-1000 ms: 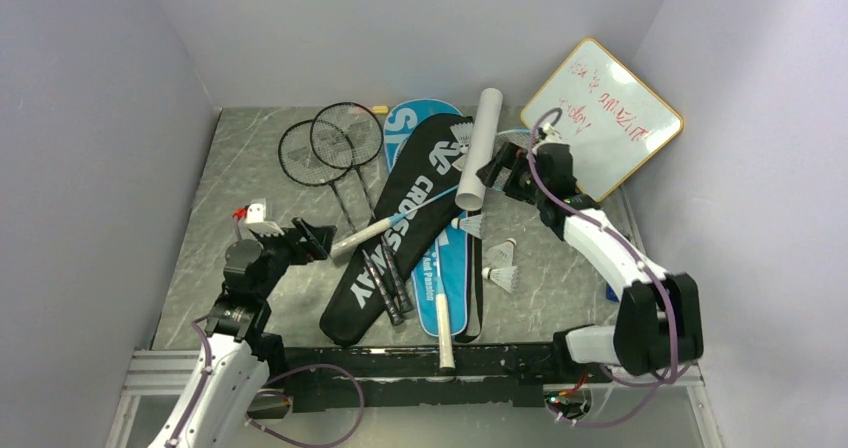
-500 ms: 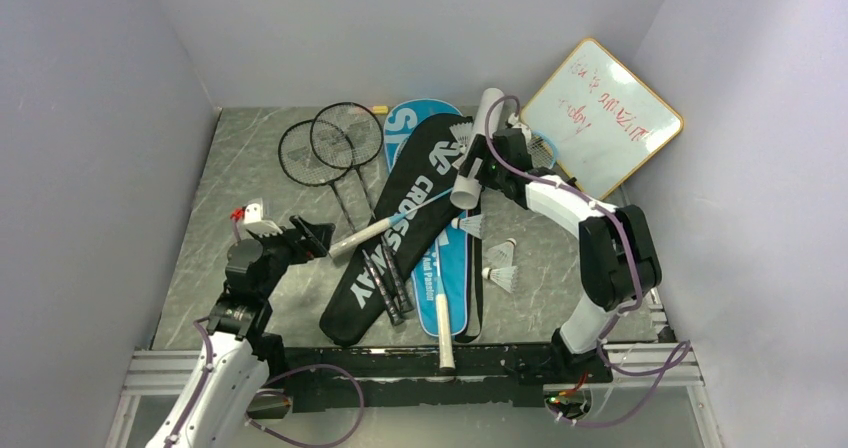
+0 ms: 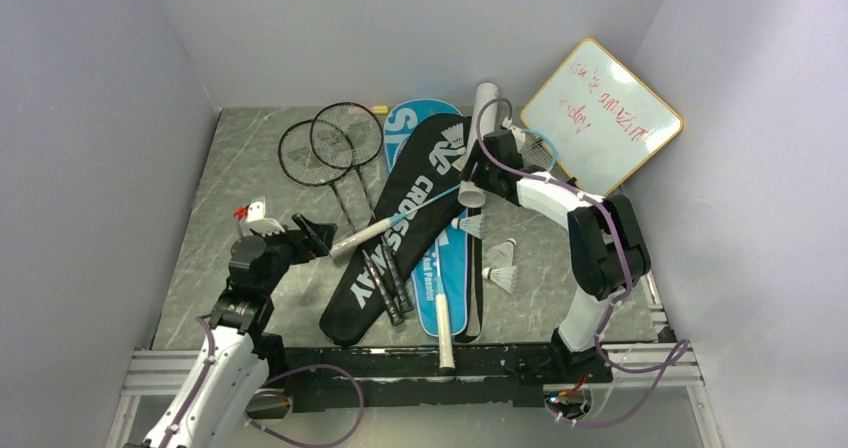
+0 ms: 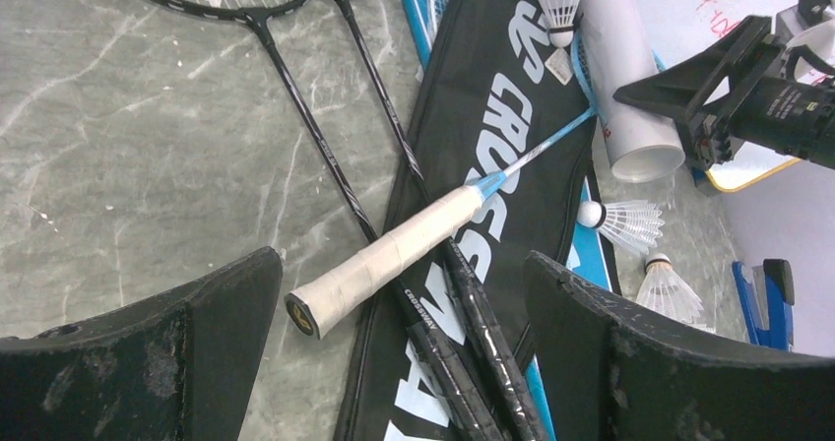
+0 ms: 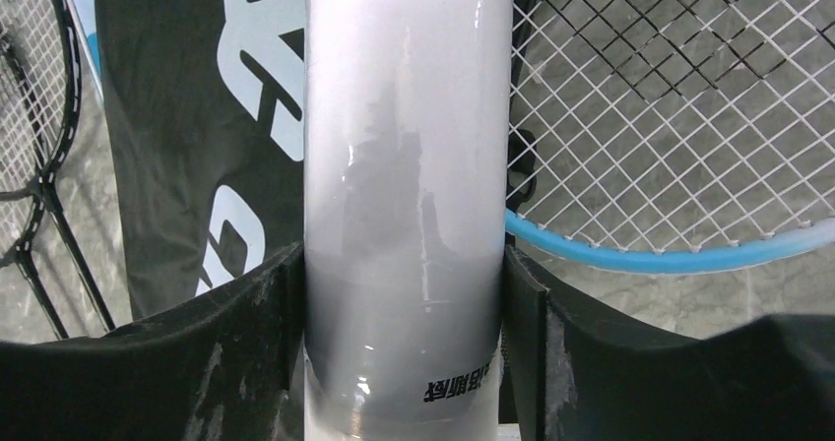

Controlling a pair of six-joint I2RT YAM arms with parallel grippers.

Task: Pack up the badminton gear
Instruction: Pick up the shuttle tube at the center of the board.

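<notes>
The right end effector (image 5: 405,308) has its two fingers (image 5: 246,343) pressed against opposite sides of the white cardboard tube (image 5: 406,116). It grips the tube partway along its length, nearer the open mouth. The tube's long axis runs roughly far to near across the surface (image 3: 250,168). Its far end points toward the back wall, and its open mouth faces the near side and slightly left. It lies over the right edge of the black cover (image 3: 405,223) and crosses the head of the light-blue racket (image 5: 670,254). Whether it rests on them or is raised, I cannot tell. That racket runs diagonally, with its head far-right beneath the tube and its white-wrapped handle pointing near-left across the black cover.

The left end effector (image 4: 399,274) is spread wide and holds nothing. In its wrist view the butt of that handle shows between its fingers, untouched.

The black cover lies slantwise on the blue cover (image 3: 410,118), its narrow end near-left. The two black rackets (image 3: 330,143) have their heads side by side at the far left. Their shafts slant toward the near middle, and their handles cross the black cover. Of the shuttlecocks (image 3: 503,253), one sits on the black cover beside the tube and three lie on the surface right of the covers. A whiteboard (image 3: 610,118) leans in the far-right corner.
</notes>
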